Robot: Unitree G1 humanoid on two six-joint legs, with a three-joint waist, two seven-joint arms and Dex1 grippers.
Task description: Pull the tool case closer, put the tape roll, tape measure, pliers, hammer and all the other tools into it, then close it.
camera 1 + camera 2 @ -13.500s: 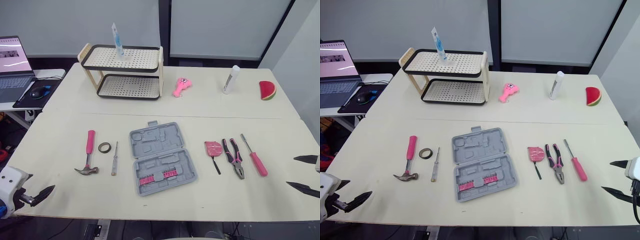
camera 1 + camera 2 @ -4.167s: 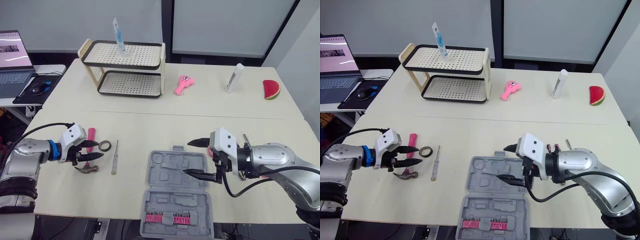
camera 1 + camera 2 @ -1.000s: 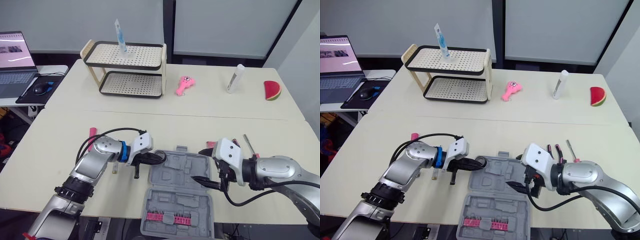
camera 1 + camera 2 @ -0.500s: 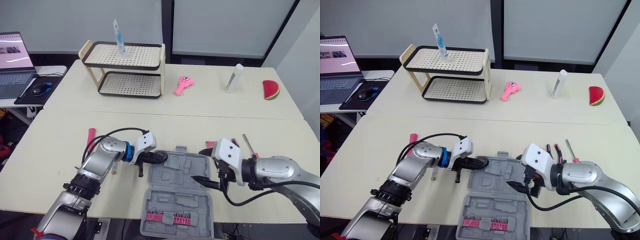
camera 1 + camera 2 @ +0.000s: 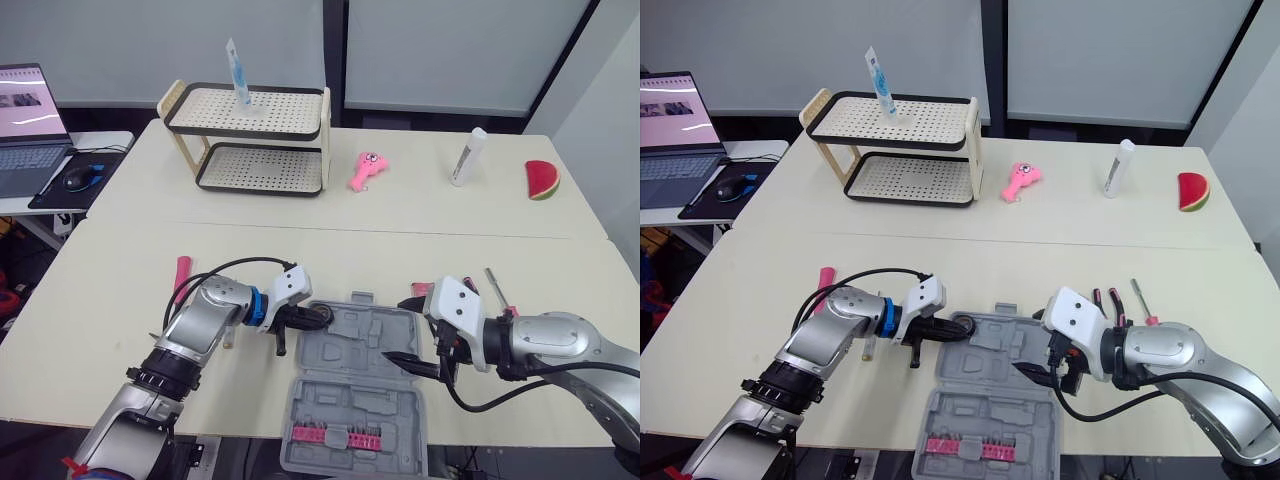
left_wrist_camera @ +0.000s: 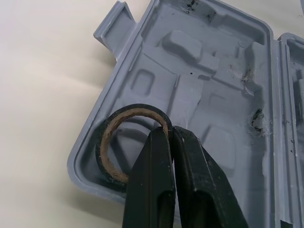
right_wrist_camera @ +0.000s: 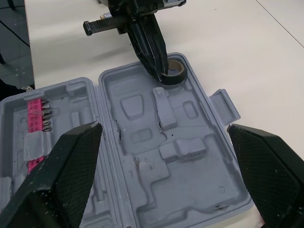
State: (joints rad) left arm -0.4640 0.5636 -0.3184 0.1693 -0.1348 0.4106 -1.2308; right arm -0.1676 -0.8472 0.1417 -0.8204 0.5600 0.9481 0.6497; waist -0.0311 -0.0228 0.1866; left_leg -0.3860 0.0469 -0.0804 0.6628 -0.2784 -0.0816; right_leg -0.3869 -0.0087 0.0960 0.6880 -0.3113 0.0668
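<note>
At the near edge of the worktop [image 5: 110, 250]: one grey tool case [image 5: 345, 345], open flat in two halves, each half's long axis running left to right, hinge along the same line, latch tab pointing away toward the far side. Across the near half: one row of pink bits [image 5: 338, 434]. At the far half's left corner: one tape roll [image 6: 133, 110], nearly flat over the moulded tray, pinched through its wall by the left claw [image 6: 170, 132], fingers pressed together on it; resting on the tray or just above it, hard to say. Over the right side of that same half: right claw [image 5: 392, 328], fingers spread wide, holding nothing. Left of the left arm: one hammer [image 5: 182, 272], pink handle pointing away, head hidden. Under that arm: one slim screwdriver [image 5: 868, 347], mostly covered. Behind the right claw: a sliver of one pink tape measure [image 5: 420, 290], one pair of pliers [image 5: 1106, 298], one larger screwdriver [image 5: 1137, 293]. Along the far side: one two-tier rack [image 5: 250, 150] with one tube [image 5: 236, 72] upright on top, one pink toy [image 5: 364, 170], one white bottle [image 5: 466, 156], one watermelon slice [image 5: 541, 181].
</note>
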